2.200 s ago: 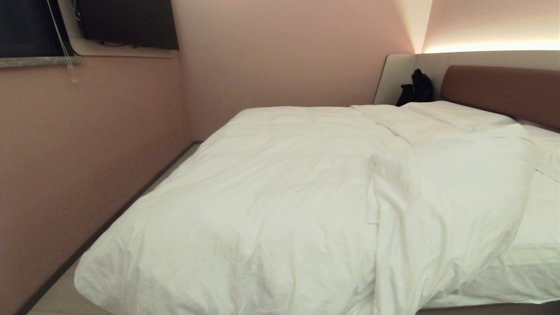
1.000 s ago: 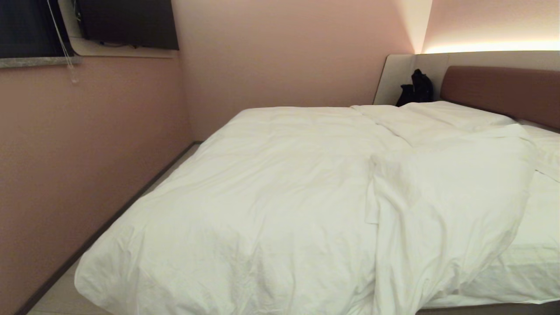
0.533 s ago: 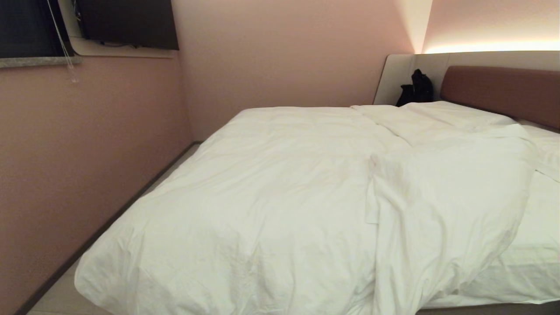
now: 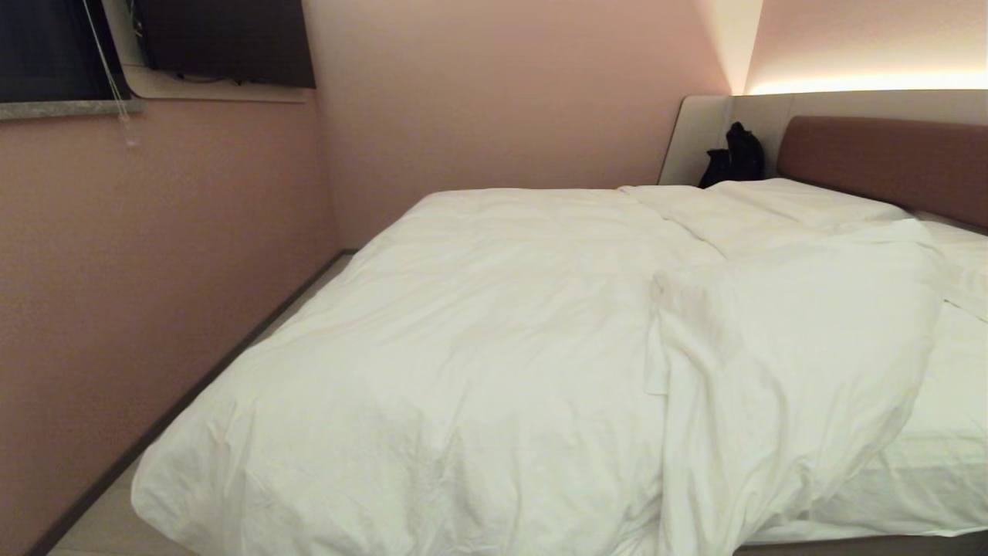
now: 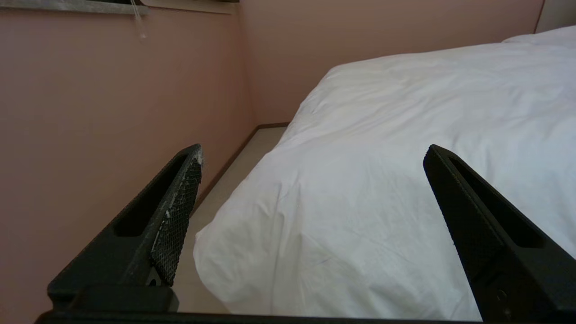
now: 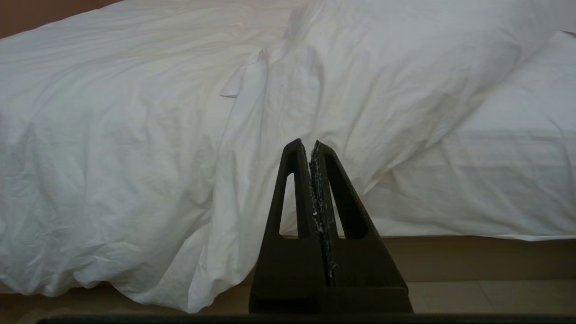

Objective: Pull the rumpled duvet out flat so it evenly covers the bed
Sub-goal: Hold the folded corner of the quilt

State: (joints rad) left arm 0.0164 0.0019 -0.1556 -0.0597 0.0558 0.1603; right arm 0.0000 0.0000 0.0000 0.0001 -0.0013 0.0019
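1. Left gripper (image 5: pixel 312 155): jaws spread wide, nothing between them, black fingers (image 5: pixel 175 211) framing the near left corner of the duvet (image 5: pixel 405 157) without touching it.
2. Right gripper (image 6: pixel 310 146): jaws pressed together, nothing pinched, tips aimed at the duvet's folded-back flap (image 6: pixel 360 81) from in front of the bed's near edge, apart from the cloth.
3. Neither gripper visible from the head camera.
4. Duvet (image 4: pixel 478 347): thick, white, wrinkled, spread over the left and middle of the bed (image 4: pixel 849 547), near left corner drooping over the edge towards the floor (image 4: pixel 108 525).
5. Right part of the duvet: doubled over onto itself in a thick fold (image 4: pixel 787 347) running from near the headboard down to the near side edge, hanging over that edge.
6. To the right of the fold: bare fitted sheet (image 4: pixel 949 417) on the mattress, uncovered.
7. At the head end: white pillows (image 4: pixel 795 202) lying flat, the fold's upper end touching them.
8. Behind the pillows: brown padded headboard (image 4: pixel 888 158) set in a pale grey surround (image 4: pixel 695 135).
9. Against the surround, beside the headboard: a black object (image 4: pixel 737 154), too dark to identify.
10. Left of the bed: narrow strip of floor, then a pink wall (image 4: pixel 154 255) with a dark window (image 4: pixel 46 46) and a dark screen (image 4: pixel 228 38) up high.
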